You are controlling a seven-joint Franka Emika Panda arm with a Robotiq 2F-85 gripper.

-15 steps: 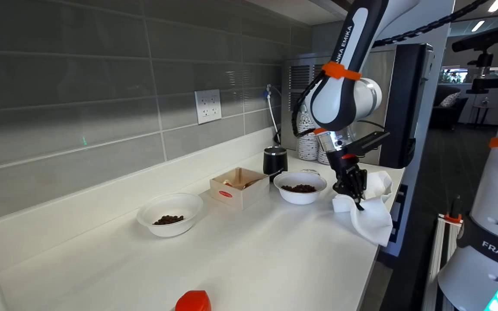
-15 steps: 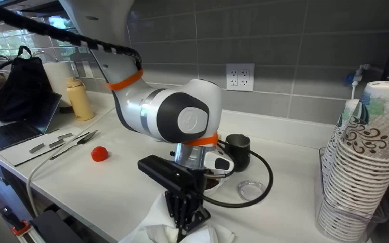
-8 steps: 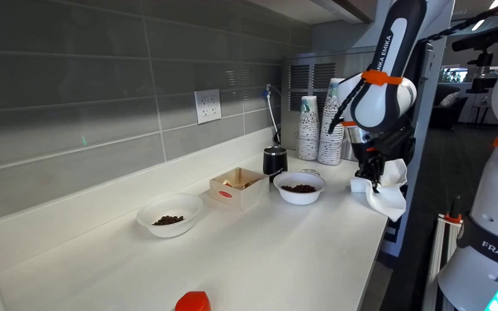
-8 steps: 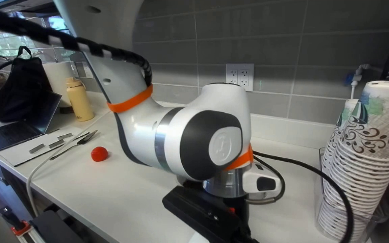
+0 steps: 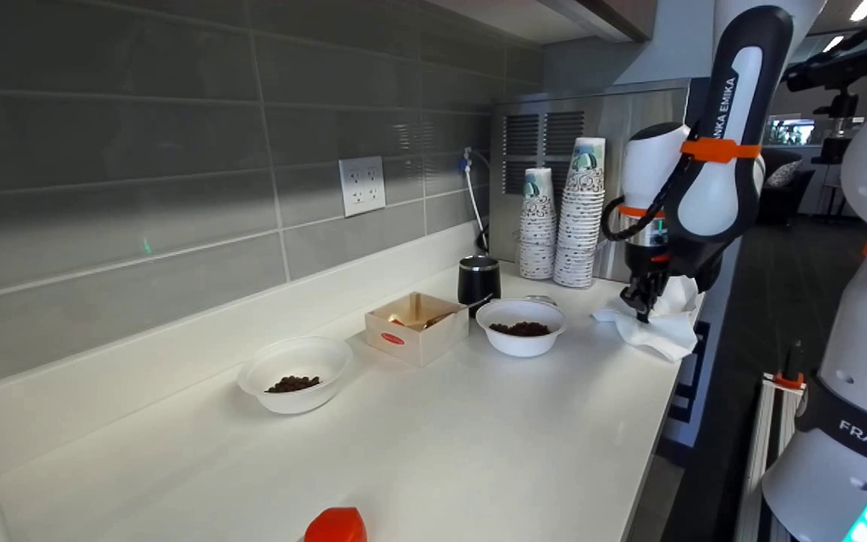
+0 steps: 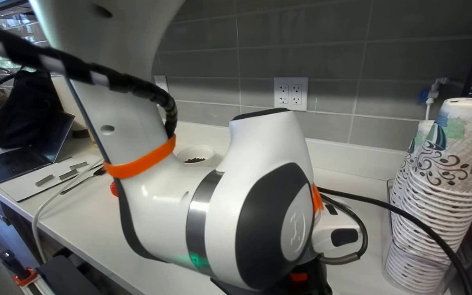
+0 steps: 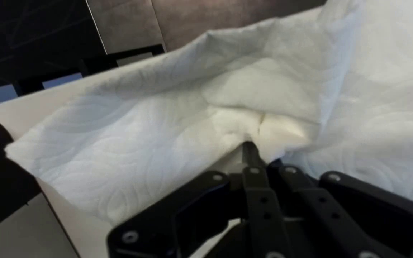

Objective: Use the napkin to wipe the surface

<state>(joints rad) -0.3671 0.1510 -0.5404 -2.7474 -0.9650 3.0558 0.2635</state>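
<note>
Count: napkin (image 5: 672, 340) ×1; white bowls (image 5: 292, 403) ×2, dark bits in each; pale box (image 5: 397, 342) ×1, between the bowls; black tumbler (image 5: 479, 284) ×1; paper-cup stacks (image 5: 580, 233) ×2; red object (image 5: 337, 527) ×1, partly out of view.

Pose: in an exterior view the arm (image 5: 712, 203) reaches down from the upper right, gripper (image 7: 262, 157) pointing downward at the end of the tabletop (image 5: 479, 452) near the paper-cup stacks. Its wrist joint (image 6: 256, 196) fills the middle of an exterior view.

Grip: fingers drawn close together — napkin pinched at the tips.

Napkin: white, embossed with swirls, bunched at the grip, loose folds fanning out on both sides. Located at the tabletop's edge, overlapping it in the wrist view — contact underneath cannot be told.
</note>
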